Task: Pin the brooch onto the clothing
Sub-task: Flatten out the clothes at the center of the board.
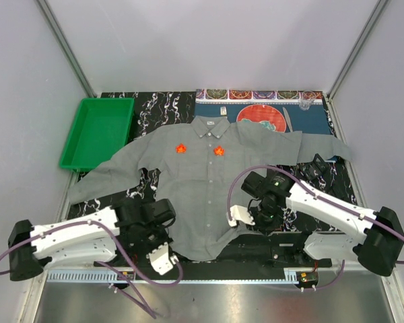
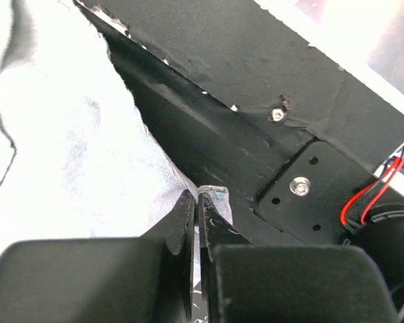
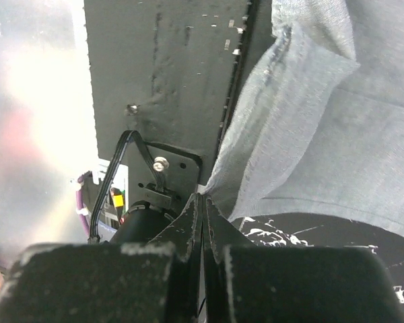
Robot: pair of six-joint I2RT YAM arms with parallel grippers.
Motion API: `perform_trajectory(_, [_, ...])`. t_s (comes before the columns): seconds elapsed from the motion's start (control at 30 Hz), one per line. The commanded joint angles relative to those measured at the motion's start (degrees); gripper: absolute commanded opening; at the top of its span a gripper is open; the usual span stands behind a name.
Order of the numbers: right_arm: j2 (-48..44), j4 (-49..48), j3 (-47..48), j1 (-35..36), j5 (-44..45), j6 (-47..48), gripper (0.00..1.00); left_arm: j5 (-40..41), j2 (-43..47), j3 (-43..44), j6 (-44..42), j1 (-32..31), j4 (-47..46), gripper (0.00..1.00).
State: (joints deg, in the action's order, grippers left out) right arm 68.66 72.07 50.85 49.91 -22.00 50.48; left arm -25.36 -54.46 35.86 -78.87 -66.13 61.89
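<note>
Two brooches (image 1: 181, 148) sit near the shirt (image 1: 209, 192) collar. The left gripper (image 2: 196, 198) and right gripper (image 3: 202, 202) each clamp its bottom hem, apparently repositioning the garment. The next move calls for letting go of the hem.

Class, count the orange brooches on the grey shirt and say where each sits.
2. The first brooch is on the shirt, below the collar, left of the buttons; the second brooch just right of them. Folds might hide others.

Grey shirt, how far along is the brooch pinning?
Looks done: two small orange-red brooches sit on the grey button-up shirt's chest. In hand: left gripper and right gripper each pinch its bottom hem. Left: letting go; whether the pins are fastened isn't visible.
</note>
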Motion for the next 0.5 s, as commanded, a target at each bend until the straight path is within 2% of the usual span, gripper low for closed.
perform_trajectory(0.0, [-2.13,2.72,-1.45,4.48,-0.15,3.75,0.0,-3.29,7.95,1.15,-2.69,-0.32,8.41,0.0])
perform_trajectory(0.13, [-0.64,3.16,-1.28,8.88,-0.5,5.15,0.0,-2.23,12.96,0.09,-4.18,-0.23,10.71,0.0])
perform_trajectory(0.17, [-0.2,3.16,-1.19,10.02,-0.33,5.42,0.11,-2.06,13.58,-0.08,-4.79,-0.23,11.06,0.04])
perform_trajectory(0.2, [0.33,3.42,-1.37,10.55,-0.06,5.77,0.2,-1.8,14.11,-0.17,-4.8,-0.32,11.24,0.13])
perform_trajectory(0.3, [-0.28,4.56,-1.11,12.48,-0.24,7.26,0.26,-0.83,15.52,-0.44,-4.36,-0.32,11.59,0.15])
perform_trajectory(0.37, [-0.55,5.35,-0.75,13.02,-0.59,7.97,0.36,-0.83,16.48,-0.44,-4.62,-0.23,11.85,0.18])
perform_trajectory(0.4, [-0.46,6.23,-0.14,13.28,-1.2,8.14,0.44,-0.74,16.84,-0.35,-4.71,-0.23,12.11,0.2])
perform_trajectory(0.47, [-0.9,5.54,0.39,13.28,-0.86,6.57,0.47,-0.39,17.89,0.0,-3.06,-0.23,11.94,0.37])
